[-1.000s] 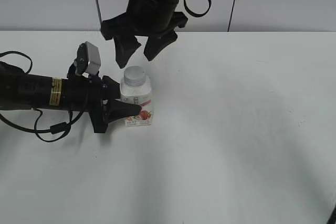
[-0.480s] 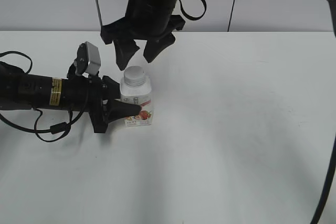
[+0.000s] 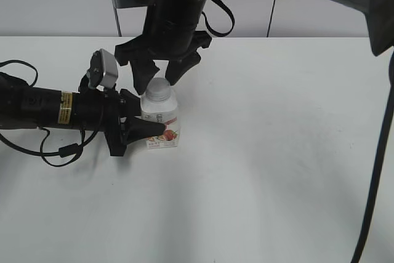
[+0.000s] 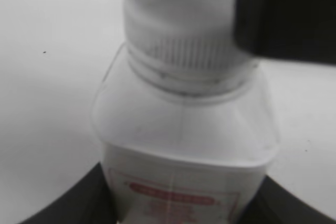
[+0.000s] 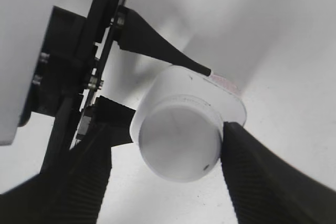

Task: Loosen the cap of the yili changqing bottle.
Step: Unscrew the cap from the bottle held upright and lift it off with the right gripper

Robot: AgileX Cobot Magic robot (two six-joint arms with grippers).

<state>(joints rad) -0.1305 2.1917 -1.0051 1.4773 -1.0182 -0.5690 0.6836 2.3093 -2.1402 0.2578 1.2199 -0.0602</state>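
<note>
The right gripper [image 3: 157, 73] has dropped lower, its spread fingers now flanking the cap [image 3: 158, 88] without pinching it. The left gripper [image 3: 149, 129] clamps the yili changqing bottle [image 3: 161, 119], upright on the plain white table [image 3: 277, 152] before pale wall panels. Its red label print is too blurred to read.

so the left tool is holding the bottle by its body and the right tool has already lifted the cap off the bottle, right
Not quite. The left tool does hold the yili changqing bottle by its body, but the cap is still on the neck. The right tool is open, its fingers on either side of the cap; the right wrist view shows this.
</note>
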